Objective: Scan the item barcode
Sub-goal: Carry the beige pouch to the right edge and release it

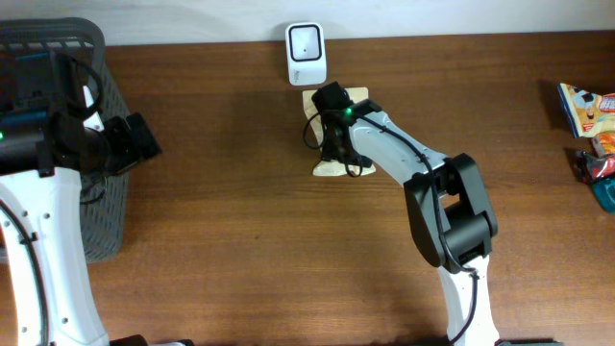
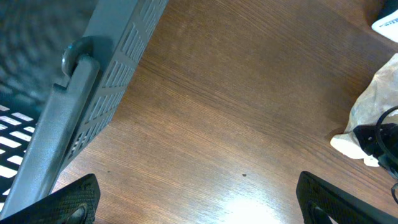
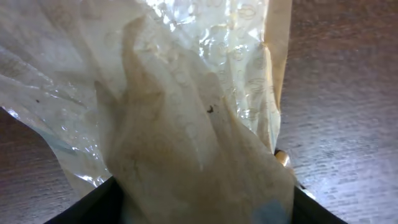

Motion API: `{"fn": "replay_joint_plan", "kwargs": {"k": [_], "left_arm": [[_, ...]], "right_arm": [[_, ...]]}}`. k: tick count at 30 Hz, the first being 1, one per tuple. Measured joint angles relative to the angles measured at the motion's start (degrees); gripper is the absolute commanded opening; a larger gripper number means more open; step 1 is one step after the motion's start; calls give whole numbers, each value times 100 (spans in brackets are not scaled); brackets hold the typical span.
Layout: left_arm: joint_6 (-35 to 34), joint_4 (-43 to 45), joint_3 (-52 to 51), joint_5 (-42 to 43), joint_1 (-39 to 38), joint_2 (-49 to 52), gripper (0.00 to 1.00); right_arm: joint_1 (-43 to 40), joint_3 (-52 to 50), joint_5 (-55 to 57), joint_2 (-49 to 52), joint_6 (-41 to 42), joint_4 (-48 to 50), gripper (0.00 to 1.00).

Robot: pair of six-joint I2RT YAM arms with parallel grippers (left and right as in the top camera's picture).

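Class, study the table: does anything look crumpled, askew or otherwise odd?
The pale plastic bag in front of the scanner is crumpled and creased, bunched up at the right gripper; no barcode shows.

Counter (image 1: pixel 240 202) is dark brown wood with the grain running side to side. There's a patch of glare near the bottom of my left wrist view. A grey slatted basket (image 1: pixel 104 183) sits at my far left and runs off the frame edge. A white scanner (image 1: pixel 306 53) stands at the back edge, centre, its dark window visible from above. A crinkled cream-and-clear bag (image 1: pixel 330 170) lies just in front of the scanner. I can't tell if they touch, and the bag's middle is hidden from above. Well apart at my far right there's a colourful snack packet (image 1: pixel 584 108). Nearer me is a red and teal packet (image 1: pixel 598 168), cut off by the frame.
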Motion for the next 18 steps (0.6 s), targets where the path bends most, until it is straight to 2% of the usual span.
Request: {"fn": "replay_joint_plan", "kwargs": {"k": [9, 18], "left_arm": [[-2, 0, 0, 2, 0, 0, 99], [-2, 0, 0, 0, 0, 0, 99]], "right_arm": [[-507, 260, -22, 7, -20, -929, 50], [-1591, 697, -26, -46, -24, -1349, 48]]}}
